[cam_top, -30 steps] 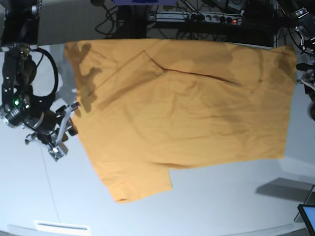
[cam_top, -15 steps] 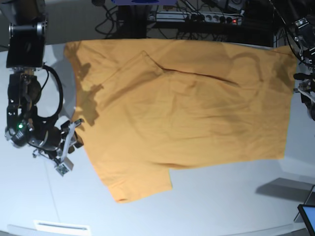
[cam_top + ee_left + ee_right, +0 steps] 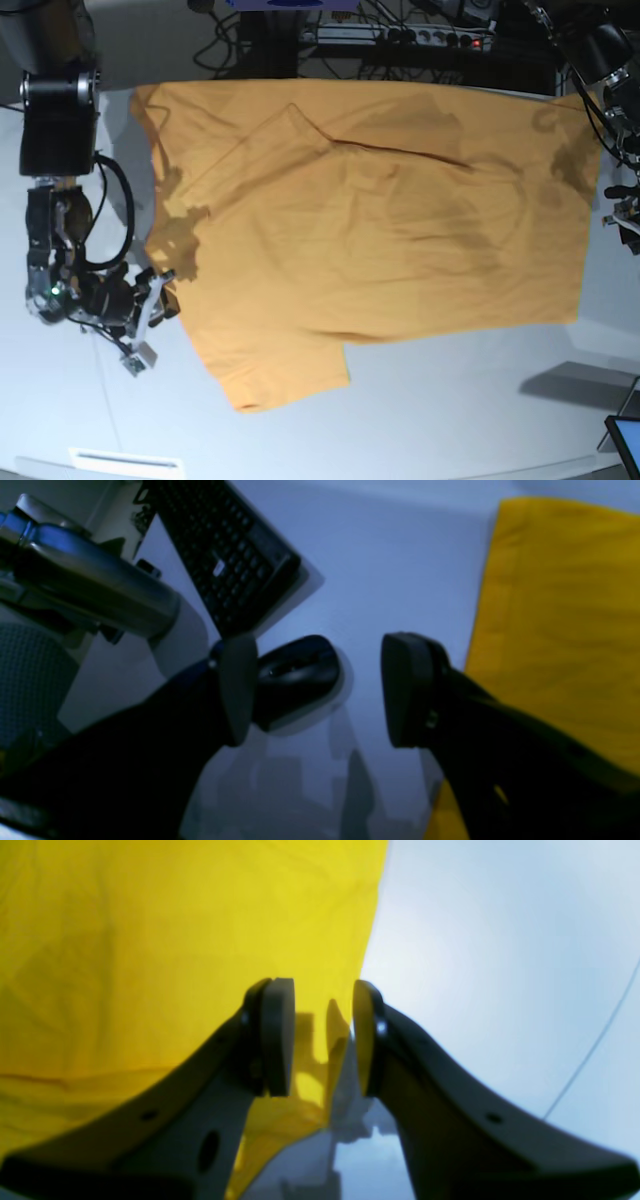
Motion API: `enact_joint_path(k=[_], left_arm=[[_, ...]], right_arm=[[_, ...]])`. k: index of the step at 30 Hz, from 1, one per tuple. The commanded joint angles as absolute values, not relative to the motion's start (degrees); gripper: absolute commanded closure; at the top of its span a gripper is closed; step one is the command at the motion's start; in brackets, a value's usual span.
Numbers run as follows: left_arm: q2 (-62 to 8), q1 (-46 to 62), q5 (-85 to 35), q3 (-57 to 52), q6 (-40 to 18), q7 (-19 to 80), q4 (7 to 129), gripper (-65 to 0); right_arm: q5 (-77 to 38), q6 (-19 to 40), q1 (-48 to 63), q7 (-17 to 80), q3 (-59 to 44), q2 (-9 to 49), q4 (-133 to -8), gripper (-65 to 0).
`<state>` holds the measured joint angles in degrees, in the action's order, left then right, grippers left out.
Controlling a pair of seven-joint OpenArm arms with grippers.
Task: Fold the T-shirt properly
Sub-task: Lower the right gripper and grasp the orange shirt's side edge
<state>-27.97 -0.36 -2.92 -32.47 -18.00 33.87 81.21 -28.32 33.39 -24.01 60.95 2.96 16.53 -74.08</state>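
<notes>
The T-shirt [image 3: 380, 220] lies spread flat on the grey table [image 3: 450, 420], orange-yellow, with one sleeve [image 3: 280, 375] pointing toward the front edge. My right gripper [image 3: 150, 320] hovers at the shirt's left edge. In the right wrist view it [image 3: 322, 1037] stands open just above the T-shirt's [image 3: 150, 940] border, nothing between its fingers. My left gripper [image 3: 322, 690] is partly open over bare table, the T-shirt's [image 3: 555, 630] edge just to its right. In the base view, only a bit of the left arm [image 3: 622, 205] shows at the right edge.
A black keyboard [image 3: 225, 555] and a black mouse [image 3: 295, 677] lie beyond the left gripper. A thin seam [image 3: 595, 1050] crosses the table near the right gripper. A screen corner [image 3: 627, 440] sits at the front right; cables and a power strip [image 3: 400, 35] run behind the table.
The right arm has moved down along the shirt's left edge toward the table's front, its gripper closing in on the cloth. The left arm shifted slightly at the right edge.
</notes>
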Motion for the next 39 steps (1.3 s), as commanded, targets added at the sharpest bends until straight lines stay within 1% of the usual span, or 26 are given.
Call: enact_joint_path(k=[1, 4, 12, 19, 26, 31, 39], left_arm=[[-29.41, -1.27, -2.59, -32.75, -17.63, 32.66, 81.71, -38.6], [-29.41, -1.19, -2.51, -32.75, -17.63, 32.66, 81.36, -38.6], [-29.76, -0.92, -2.51, -32.75, -17.63, 32.66, 81.36, -38.6], [-29.76, -1.01, -2.51, -32.57, -17.63, 32.66, 81.36, -38.6], [-31.34, -1.36, -2.42, -25.98, -17.45, 32.66, 79.78, -38.6], [-31.34, -4.97, -2.42, -25.36, -17.45, 32.66, 76.44, -38.6], [-31.43, -5.14, -2.42, -25.36, -17.45, 32.66, 76.26, -38.6]], right_arm=[[-29.32, 33.54, -26.51, 59.03, 4.35, 17.10, -74.15, -19.7], [-29.23, 33.54, -28.70, 57.01, 7.34, 17.10, -71.34, -19.6], [-29.23, 33.54, -35.21, 49.98, 14.11, 17.10, -58.77, -19.6], [-29.23, 33.54, -40.40, 46.29, 17.45, 17.10, -49.63, -19.6], [-29.23, 33.54, -44.26, 42.15, 22.29, 17.10, -40.66, -19.6], [-29.14, 33.54, -44.53, 40.84, 22.29, 17.10, -39.16, -19.6], [-29.14, 33.54, -46.90, 40.75, 22.29, 16.84, -38.20, -19.6]])
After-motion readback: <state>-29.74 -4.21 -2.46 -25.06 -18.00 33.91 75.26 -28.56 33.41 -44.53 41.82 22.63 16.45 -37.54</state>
